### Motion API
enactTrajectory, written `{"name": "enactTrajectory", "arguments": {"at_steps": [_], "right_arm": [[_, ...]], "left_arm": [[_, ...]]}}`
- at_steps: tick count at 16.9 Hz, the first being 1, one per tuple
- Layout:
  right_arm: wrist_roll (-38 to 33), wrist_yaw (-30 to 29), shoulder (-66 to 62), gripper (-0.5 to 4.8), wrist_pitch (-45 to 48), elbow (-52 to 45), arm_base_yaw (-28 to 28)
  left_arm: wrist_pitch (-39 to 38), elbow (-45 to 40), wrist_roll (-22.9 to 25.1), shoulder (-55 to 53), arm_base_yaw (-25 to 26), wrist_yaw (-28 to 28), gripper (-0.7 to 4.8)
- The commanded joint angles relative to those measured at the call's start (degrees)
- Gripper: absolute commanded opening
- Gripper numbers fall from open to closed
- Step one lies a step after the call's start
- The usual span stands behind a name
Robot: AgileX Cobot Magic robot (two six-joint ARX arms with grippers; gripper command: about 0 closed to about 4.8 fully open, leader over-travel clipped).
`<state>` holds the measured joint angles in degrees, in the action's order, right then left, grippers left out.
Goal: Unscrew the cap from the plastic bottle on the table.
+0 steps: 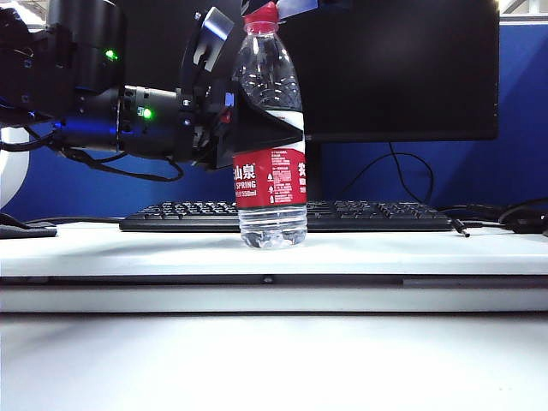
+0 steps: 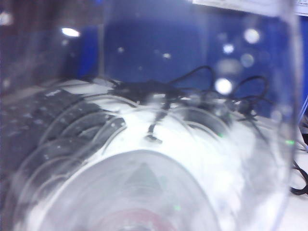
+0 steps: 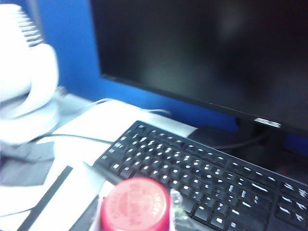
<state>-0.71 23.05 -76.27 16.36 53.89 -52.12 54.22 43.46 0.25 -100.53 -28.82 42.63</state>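
Left gripper (image 1: 229, 116), you see from outside, clamps the upright plastic bottle (image 1: 270, 163) on the table (image 1: 128, 253). Only the right wrist view shows the cap (image 3: 135, 204) top; right gripper is closed on the cap.

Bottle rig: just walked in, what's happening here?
The plastic bottle stands upright on the table in front of a keyboard. The left gripper comes in from the left of the exterior view and clamps the bottle's middle. The red cap is on the neck. The right gripper is at the cap, at the top edge of the exterior view; it is closed on the cap. Its wrist view looks down on the cap.
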Motion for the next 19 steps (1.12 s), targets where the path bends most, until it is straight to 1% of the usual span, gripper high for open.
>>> {"name": "enactTrajectory", "arguments": {"at_steps": [1, 2, 5, 6, 7, 8, 9, 10, 12, 13, 17, 18, 19], "right_arm": [[1.33, -7.69, 0.44, 1.02, -6.23, -0.31, 4.79], [1.42, -9.97, 0.57, 1.02, -6.73, -0.28, 6.4], [2.34, -26.6, 0.66, 1.02, -9.27, -0.28, 14.91], [2.49, -29.2, 0.66, 1.02, -10.23, -0.28, 16.0], [3.76, -34.1, 0.66, 1.02, -12.15, -0.31, 17.62], [5.75, -36.54, 0.63, 1.02, -13.64, -0.31, 17.94], [6.95, -37.62, 0.63, 1.02, -14.47, -0.31, 17.94], [9.57, -41.79, 0.63, 1.02, -15.69, -0.31, 17.94], [11.74, -44.83, 0.61, 1.02, -16.76, -0.31, 17.94], [14.73, -46.42, 0.63, 1.02, -18.32, -0.28, 17.94], [17.25, -47.15, 0.63, 1.01, -20.48, -0.28, 18.05], [18.78, -47.45, 0.61, 0.92, -21.05, -0.28, 18.12], [18.78, -47.5, 0.61, 0.92, -21.09, -0.28, 18.34]], "left_arm": [[0.52, 0.35, -0.24, 0.09, -0.13, 1.14, 2.58], [0.44, 0.35, -0.24, 0.09, -0.13, 1.14, 2.58], [0.24, 0.35, -0.24, 0.07, -0.13, 1.14, 2.58], [0.24, 0.35, -0.22, 0.07, -0.13, 1.09, 2.58], [0.26, 0.35, -0.02, 0.07, -0.13, 1.07, 2.58], [0.24, 0.35, 0.28, 0.07, -0.13, 1.07, 2.58], [0.24, 0.35, 0.37, 0.07, -0.13, 1.07, 2.58], [0.26, 0.35, 0.44, 0.07, -0.13, 1.05, 2.58], [0.26, 0.35, 0.46, 0.07, -0.13, 1.07, 2.58], [0.24, 0.35, 0.5, 0.07, -0.13, 1.09, 2.58], [0.02, 0.35, 0.57, 0.07, -0.13, 1.11, 2.58], [-0.28, 0.35, 0.59, 0.07, -0.13, 1.11, 2.58], [-0.37, 0.35, 0.59, 0.07, -0.13, 1.11, 2.58]]}}
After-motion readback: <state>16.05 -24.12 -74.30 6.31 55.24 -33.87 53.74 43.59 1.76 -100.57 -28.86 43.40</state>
